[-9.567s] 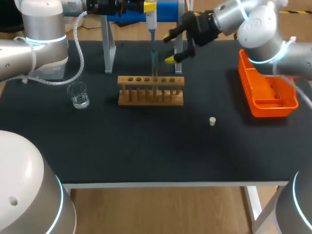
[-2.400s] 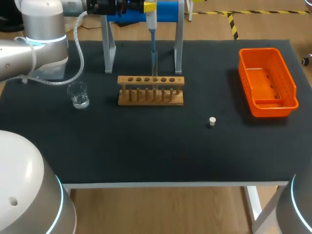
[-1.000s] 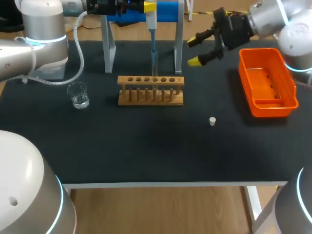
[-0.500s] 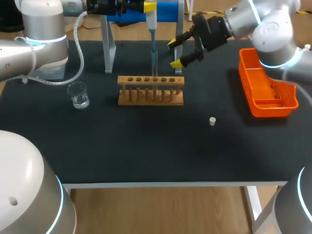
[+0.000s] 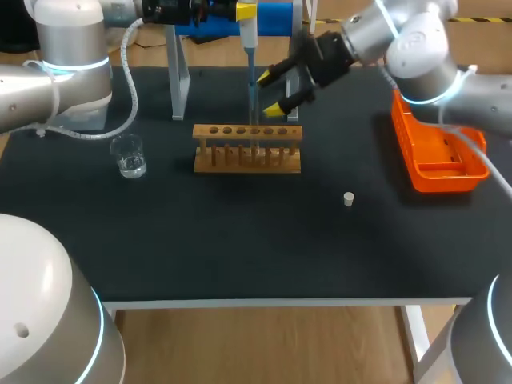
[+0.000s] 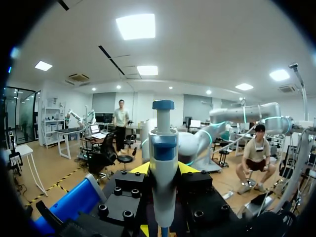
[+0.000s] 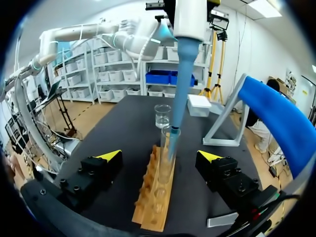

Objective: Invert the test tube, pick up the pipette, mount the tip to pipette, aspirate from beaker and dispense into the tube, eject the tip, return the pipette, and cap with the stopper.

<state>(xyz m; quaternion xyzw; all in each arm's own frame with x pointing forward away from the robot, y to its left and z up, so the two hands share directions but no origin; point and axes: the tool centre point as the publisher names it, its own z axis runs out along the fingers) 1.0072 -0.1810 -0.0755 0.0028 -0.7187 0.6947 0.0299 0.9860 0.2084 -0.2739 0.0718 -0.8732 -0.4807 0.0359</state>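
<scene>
**Right arm's return to the rack.** The right arm [image 5: 416, 40], away from the bench [image 5: 240, 240] shortly before, has swung back in. Its jaws are spread wide and flank the test tube [image 7: 164, 170] without touching it. The tube stands clear and upright in the wooden rack [image 5: 248, 149], and the blue tip [image 7: 181, 84] enters it from above. The left jaws are clamped on the pipette [image 6: 163, 158] and hold it over the tube. Dispensing is probably ending, with tip ejection next. The stopper [image 5: 348, 198] lies well apart from both jaws.

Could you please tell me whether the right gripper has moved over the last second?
Yes. In the head view the right gripper has swung away from the orange bin and now sits beside the pipette, close to the wooden rack.
</scene>
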